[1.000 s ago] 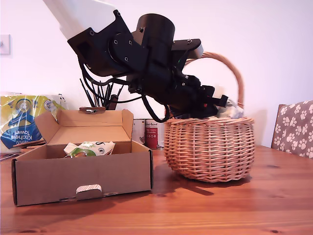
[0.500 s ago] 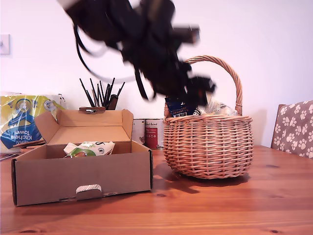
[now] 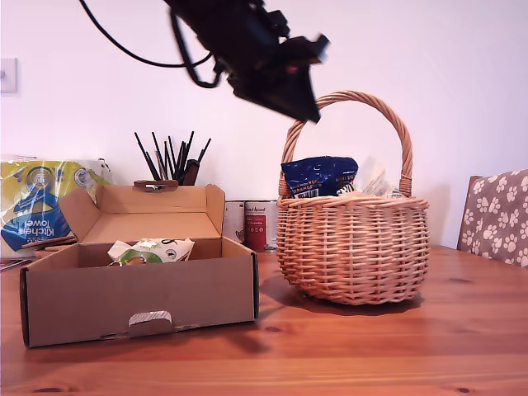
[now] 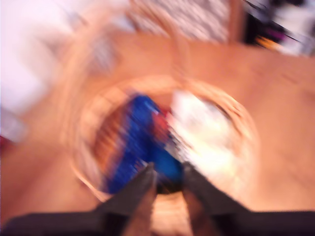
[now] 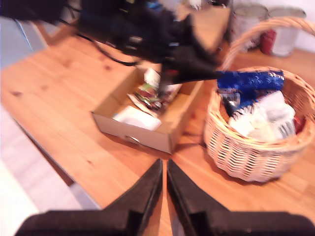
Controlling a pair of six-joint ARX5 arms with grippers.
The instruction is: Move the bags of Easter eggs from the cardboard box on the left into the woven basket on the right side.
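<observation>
My first hand (image 3: pixel 309 111) is hanging above the woven basket (image 3: pixel 355 247), at about 11 o'clock from the basket's handle top in the exterior view. Its fingers are sitting slightly apart and gripping nothing. The first wrist view is blurred but is showing a gap between them (image 4: pixel 170 169).

The dark blue bag (image 3: pixel 320 175) and the white-grey bag (image 3: pixel 373 177) are lying in the basket, poking over its rim. Both are also showing under my first hand in the first wrist view, blue (image 4: pixel 140 142) beside white (image 4: pixel 206 132).

The green-and-white bag (image 3: pixel 153 250) is lying in the cardboard box (image 3: pixel 140 289), low behind the front wall. It is not the only one left to move.

- **Key relation:** in the exterior view that bag is sitting toward 8 o'clock from my first hand, well apart and much lower. It is lying flat, with its long axis roughly 9-to-3.
- **Next move, as I judge it:** a swing across and down past the open flap, fingers crossing the short axis.

My second hand (image 5: pixel 164 164) is hovering back off the table (image 3: pixel 371 346), fingers nearly touching and holding nothing. It is not showing in the exterior view. From there the box (image 5: pixel 147 135) and the basket (image 5: pixel 246 152) are both well apart, so my first hand looks nearer to the bag (image 5: pixel 152 91).

A kitchen towel pack (image 3: pixel 37 206) is standing behind the box at 9 o'clock in the exterior view and is not part of the job.
</observation>
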